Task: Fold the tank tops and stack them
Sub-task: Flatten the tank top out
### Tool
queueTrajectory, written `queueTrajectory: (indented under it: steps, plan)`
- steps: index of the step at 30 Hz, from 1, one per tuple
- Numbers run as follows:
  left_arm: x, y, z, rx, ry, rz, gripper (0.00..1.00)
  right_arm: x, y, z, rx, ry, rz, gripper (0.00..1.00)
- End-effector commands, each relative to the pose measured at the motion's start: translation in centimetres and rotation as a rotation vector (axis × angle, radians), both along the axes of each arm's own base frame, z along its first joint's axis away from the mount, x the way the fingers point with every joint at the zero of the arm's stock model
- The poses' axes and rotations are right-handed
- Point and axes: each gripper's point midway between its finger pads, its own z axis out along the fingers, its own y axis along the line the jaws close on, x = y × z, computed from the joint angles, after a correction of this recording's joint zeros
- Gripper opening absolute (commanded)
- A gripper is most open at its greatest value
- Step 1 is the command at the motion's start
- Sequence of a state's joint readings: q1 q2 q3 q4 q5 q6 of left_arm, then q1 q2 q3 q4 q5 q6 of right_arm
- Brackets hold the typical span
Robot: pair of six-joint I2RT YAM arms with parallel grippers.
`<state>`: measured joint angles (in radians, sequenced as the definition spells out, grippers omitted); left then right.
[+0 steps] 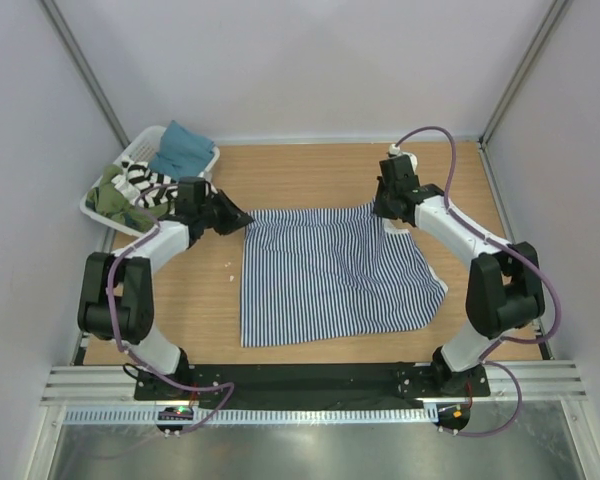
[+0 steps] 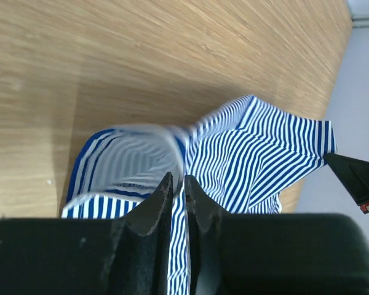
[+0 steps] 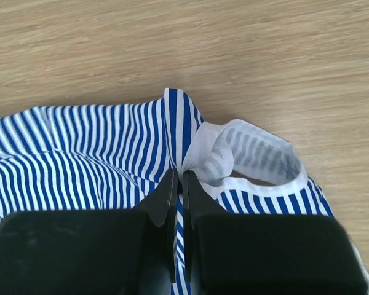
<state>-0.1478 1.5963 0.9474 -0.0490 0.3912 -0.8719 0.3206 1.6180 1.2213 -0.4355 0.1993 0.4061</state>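
Note:
The thin-striped navy-and-white tank top point(image 1: 330, 275) lies spread on the wooden table. My left gripper point(image 1: 242, 218) is just opening at its far left corner; the left wrist view shows the cloth point(image 2: 258, 153) at the fingers point(image 2: 163, 196). My right gripper point(image 1: 388, 212) is shut on its far right corner, beside a turned-over white strap edge point(image 3: 252, 153), with striped cloth point(image 3: 80, 147) to the left. The broad black-and-white striped tank top point(image 1: 145, 190) lies in the basket.
A white slatted basket point(image 1: 195, 165) stands at the far left with a teal cloth point(image 1: 183, 148) and an olive green cloth point(image 1: 115, 203) in it. Grey walls close in both sides and the back.

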Motion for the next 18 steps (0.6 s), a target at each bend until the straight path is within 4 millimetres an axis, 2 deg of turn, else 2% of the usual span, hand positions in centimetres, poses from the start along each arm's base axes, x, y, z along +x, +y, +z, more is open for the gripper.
queueTrajectory:
  steps: [1,2,3,5,6,7,8,11,14,16,18]
  plan:
    - [3.9,-0.2,1.9,-0.006,-0.126,0.0,0.13,3.4,0.6,2.2,0.039,-0.111,-0.013,0.01]
    - [4.6,-0.4,2.2,-0.008,-0.139,-0.01,0.13,3.9,0.7,1.6,0.038,-0.105,-0.011,0.01]
    - [5.0,-0.4,0.9,-0.002,-0.112,-0.012,0.13,4.1,0.6,1.2,0.038,-0.098,-0.013,0.01]
    - [6.0,-0.7,0.7,-0.002,-0.119,-0.026,0.13,4.9,0.4,0.9,0.035,-0.096,-0.022,0.01]
    - [6.4,-0.7,-0.3,0.0,-0.099,-0.029,0.13,5.3,0.4,0.4,0.034,-0.088,-0.026,0.01]
    - [6.8,-0.7,-0.6,0.001,-0.096,-0.033,0.16,5.6,0.2,0.2,0.036,-0.086,-0.028,0.01]
    - [7.3,-0.9,-0.4,-0.002,-0.104,-0.043,0.26,5.8,0.2,0.0,0.039,-0.083,-0.025,0.01]
    - [7.1,-0.9,-1.7,0.013,-0.061,-0.057,0.4,6.3,0.2,-0.3,0.043,-0.075,-0.023,0.01]
    - [7.2,0.7,-2.4,0.1,-0.063,-0.01,0.49,6.6,0.1,-0.5,0.045,-0.074,-0.023,0.01]
    - [6.0,1.4,-3.3,0.152,-0.024,-0.008,0.54,6.5,-0.1,-0.4,0.045,-0.074,-0.026,0.01]
    - [5.4,2.4,-4.0,0.202,-0.001,0.01,0.54,6.5,-0.4,-0.3,0.049,-0.075,-0.029,0.01]
